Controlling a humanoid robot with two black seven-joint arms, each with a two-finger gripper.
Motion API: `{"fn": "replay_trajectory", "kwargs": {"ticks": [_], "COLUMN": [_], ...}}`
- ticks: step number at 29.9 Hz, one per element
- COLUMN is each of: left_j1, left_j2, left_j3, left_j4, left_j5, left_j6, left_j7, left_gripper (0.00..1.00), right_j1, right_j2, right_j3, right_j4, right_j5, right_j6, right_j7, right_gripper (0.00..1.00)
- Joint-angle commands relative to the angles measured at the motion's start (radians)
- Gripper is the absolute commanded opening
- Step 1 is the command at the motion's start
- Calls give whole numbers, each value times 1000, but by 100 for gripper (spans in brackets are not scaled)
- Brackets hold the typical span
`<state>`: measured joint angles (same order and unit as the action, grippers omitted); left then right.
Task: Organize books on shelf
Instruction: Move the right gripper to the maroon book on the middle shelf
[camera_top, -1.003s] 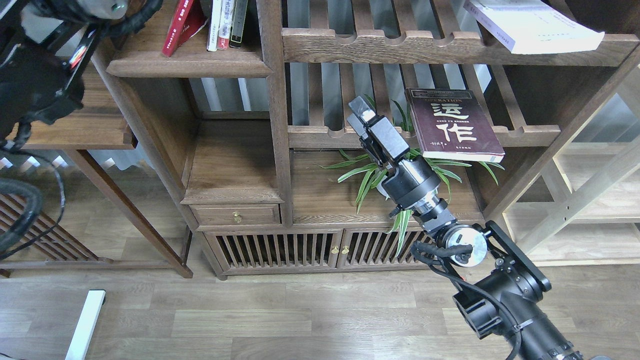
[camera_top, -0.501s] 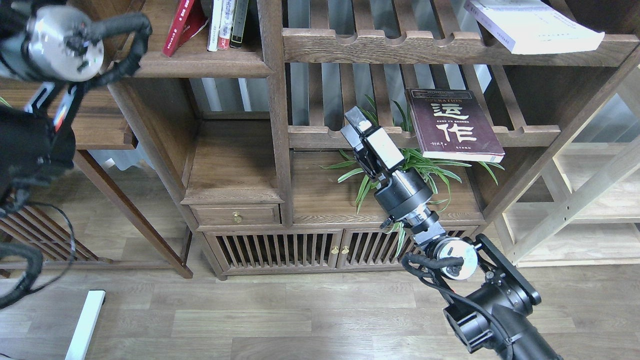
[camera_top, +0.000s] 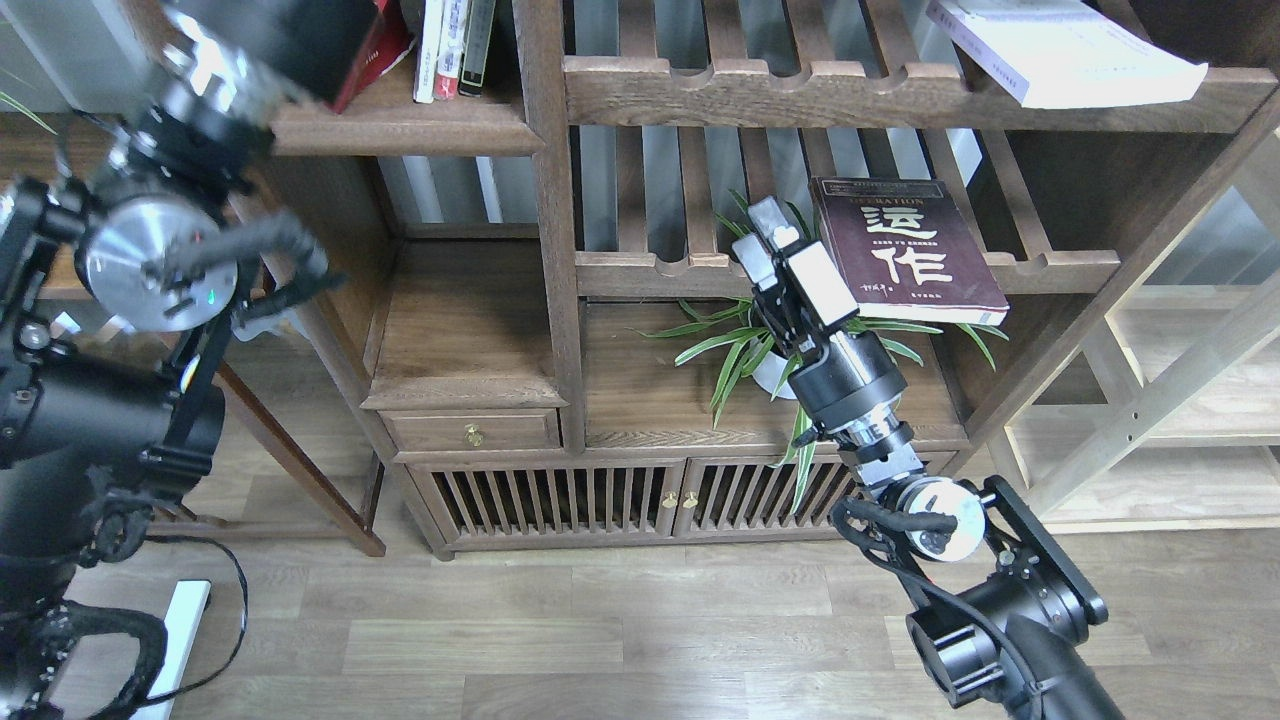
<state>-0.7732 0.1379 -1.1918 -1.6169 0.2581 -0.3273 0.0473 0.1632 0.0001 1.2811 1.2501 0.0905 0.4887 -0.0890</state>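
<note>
The maroon book (camera_top: 905, 250) with big white characters lies flat on a slatted rack at the right. The thick white-lavender book (camera_top: 1060, 50) lies on the slatted rack above it. The red book (camera_top: 385, 45) leans on the solid dark shelf (camera_top: 400, 128) at the upper left, partly hidden by my left arm. My left gripper (camera_top: 310, 55) is a dark block in front of the red book; its fingers cannot be told apart. My right gripper (camera_top: 772, 222) points up, just left of the maroon book's near-left corner, and holds nothing; its fingers look close together.
Thin white, red and black spines (camera_top: 455, 45) stand right of the red book. A potted spider plant (camera_top: 770, 350) sits below the rack, behind my right wrist. A drawer (camera_top: 470, 430) and slatted doors (camera_top: 560, 500) are lower. A pale wooden frame (camera_top: 1150, 400) stands at the right.
My left arm has swung to the right, bringing its gripper in front of the red book. My right gripper dipped left, then moved right, closer to the maroon book.
</note>
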Motion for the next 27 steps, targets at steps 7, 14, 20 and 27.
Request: {"fn": "replay_trajectory", "kwargs": {"ticks": [7, 14, 20, 27], "left_j1": [193, 282, 299, 301], "left_j2": [-129, -124, -75, -21], "left_j3": [35, 115, 144, 150], "left_j4": [51, 126, 202, 236], "left_j5": [-154, -146, -128, -119], "left_j6": [-161, -161, -161, -161], "left_j7": [-15, -1, -7, -1], "left_gripper": [99, 99, 99, 99], "right_j1": [-70, -74, -90, -48], "right_j2": [0, -8, -86, -114], "right_j3": [44, 78, 81, 95], "right_j4": [-12, -38, -99, -215], "right_j5": [31, 98, 110, 109], "right_j6": [0, 0, -15, -100], "right_j7": [0, 0, 0, 0], "right_gripper": [92, 92, 93, 92]}}
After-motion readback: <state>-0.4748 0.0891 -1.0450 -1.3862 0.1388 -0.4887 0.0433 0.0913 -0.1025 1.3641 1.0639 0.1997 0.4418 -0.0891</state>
